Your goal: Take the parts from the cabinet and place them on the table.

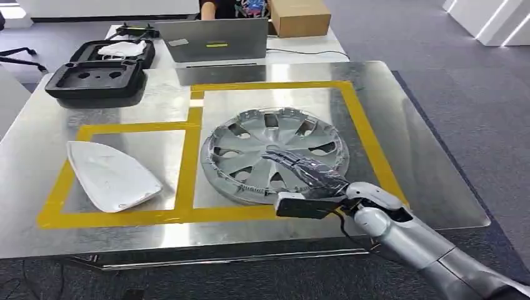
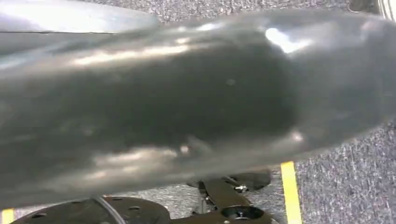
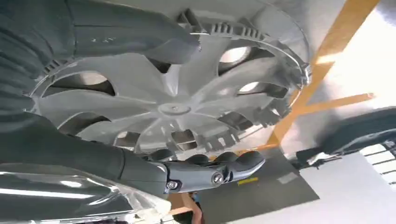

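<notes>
A silver wheel cover (image 1: 250,134) lies flat on the metal table (image 1: 419,169), inside the right-hand rectangle of yellow tape (image 1: 187,162). My right hand (image 1: 309,175) reaches over its near right part, fingers stretched out flat above the spokes. The right wrist view looks along the wheel cover (image 3: 173,109), with the thumb (image 3: 140,32) and the fingers (image 3: 219,168) spread wide apart and gripping nothing. A white curved shell part (image 1: 109,175) rests in the left taped rectangle.
Two black moulded trays (image 1: 94,78) sit at the table's far left, one with a white part on it. Behind the table are a laptop (image 1: 215,39), a cardboard box (image 1: 299,15) and a seated person (image 1: 219,7). Grey carpet surrounds the table.
</notes>
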